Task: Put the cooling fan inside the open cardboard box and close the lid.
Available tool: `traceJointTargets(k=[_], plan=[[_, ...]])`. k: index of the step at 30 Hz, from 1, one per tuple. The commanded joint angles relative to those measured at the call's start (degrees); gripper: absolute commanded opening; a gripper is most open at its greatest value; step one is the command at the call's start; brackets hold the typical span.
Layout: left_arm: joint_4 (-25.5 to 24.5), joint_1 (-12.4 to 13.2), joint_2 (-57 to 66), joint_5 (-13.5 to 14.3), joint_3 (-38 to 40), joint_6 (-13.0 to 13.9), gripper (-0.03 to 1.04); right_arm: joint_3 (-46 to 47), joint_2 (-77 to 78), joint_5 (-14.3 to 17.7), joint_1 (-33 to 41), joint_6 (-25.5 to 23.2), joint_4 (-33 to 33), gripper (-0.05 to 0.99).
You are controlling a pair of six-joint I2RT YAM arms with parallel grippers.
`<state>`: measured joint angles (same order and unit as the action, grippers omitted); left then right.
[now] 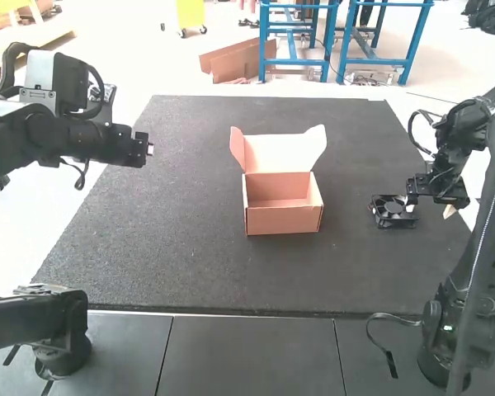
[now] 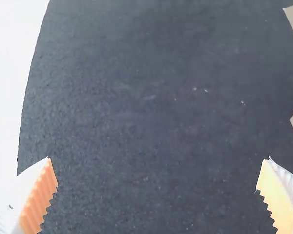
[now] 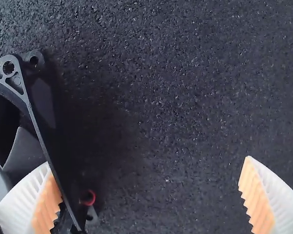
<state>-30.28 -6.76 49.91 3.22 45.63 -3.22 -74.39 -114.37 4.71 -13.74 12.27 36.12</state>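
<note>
Cooling fan (image 1: 393,211) on worktop's mat (image 1: 165,223), R of open cardboard box (image 1: 282,202), lid up. R gripper (image 1: 430,213) at fan, fingers (image 3: 263,195) apart, one at its frame. L gripper (image 1: 148,149) above mat's L side, fingers wide apart.

L arm is up high, L gripper (image 1: 144,148) fingers far apart. R arm bends low, R gripper (image 1: 430,212) fingers apart too.

high view from behind, facing down, right wrist view close above, left wrist view high over the same black mat (image 1: 173,239)
</note>
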Motion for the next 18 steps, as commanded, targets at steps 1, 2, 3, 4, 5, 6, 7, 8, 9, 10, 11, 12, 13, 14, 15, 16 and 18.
traceJointTargets(k=[1, 2, 3, 4, 5, 6, 7, 8, 9, 10, 11, 12, 13, 14, 15, 16, 18], plan=[[0.0, 0.3, -1.0, 0.6, 1.7, 0.2, 0.97, -0.2, -1.1, -1.0, -0.1, -1.2, 0.1, 0.68], [0.0, 0.3, -1.0, 0.6, 1.7, 0.2, 0.97, -0.2, -1.2, -1.6, -0.1, -1.2, 0.1, 0.62], [0.0, 0.3, -1.0, 0.6, 1.7, 0.2, 0.97, -0.2, -1.3, -2.2, -0.1, -1.2, 0.1, 0.58], [0.0, 0.3, -1.0, 0.6, 1.7, 0.2, 0.97, -0.1, -1.5, -2.6, -0.1, -1.2, 0.1, 0.54], [0.0, 0.3, -1.0, 0.7, 1.7, 0.2, 0.97, 0.0, -1.6, -3.0, -0.1, -1.2, 0.1, 0.51], [-0.1, 0.3, -1.0, 0.8, 1.7, 0.2, 0.97, 0.0, -1.7, -3.1, -0.1, -1.3, 0.1, 0.47], [-0.2, 0.3, -1.0, 0.9, 1.7, 0.2, 0.97, 0.0, -1.8, -3.5, 0.0, -1.6, 0.1, 0.43], [-0.3, 0.3, -1.0, 0.9, 1.7, 0.2, 0.97, 0.2, -1.8, -3.9, 0.2, -1.7, 0.1, 0.4], [-0.4, 0.3, -1.1, 0.9, 1.7, 0.2, 0.97, 0.3, -1.9, -4.0, 0.4, -1.8, 0.1, 0.36], [-0.5, 0.3, -1.1, 0.9, 1.7, 0.2, 0.97, 0.4, -1.9, -4.4, 0.6, -2.0, 0.1, 0.32], [-0.5, 0.3, -1.2, 1.0, 1.7, 0.2, 0.97, 0.6, -2.0, -5.2, 0.8, -2.3, -0.1, 0.25], [-0.7, 0.3, -1.2, 0.9, 1.7, 0.2, 0.97, 0.7, -2.1, -5.5, 1.0, -2.3, -0.3, 0.2], [-0.7, 0.3, -1.3, 0.9, 1.7, 0.2, 0.97, 1.0, -2.1, -5.7, 1.1, -2.5, -0.4, 0.16], [-0.7, 0.3, -1.3, 0.9, 1.7, 0.2, 0.97, 1.4, -2.1, -6.4, 1.2, -3.1, -1.1, 0.1], [-0.7, 0.3, -1.4, 1.0, 1.7, 0.2, 0.97, 1.6, -2.1, -7.1, 1.3, -3.8, -1.9, 0.02], [-0.7, 0.3, -1.4, 0.9, 1.7, 0.2, 0.97, 1.7, -2.1, -7.7, 1.2, -5.2, -2.5, -0.02], [-0.7, 0.3, -1.4, 1.0, 1.7, 0.3, 0.97, 1.7, -1.9, -7.9, 1.0, -6.5, -3.5, -0.02]])
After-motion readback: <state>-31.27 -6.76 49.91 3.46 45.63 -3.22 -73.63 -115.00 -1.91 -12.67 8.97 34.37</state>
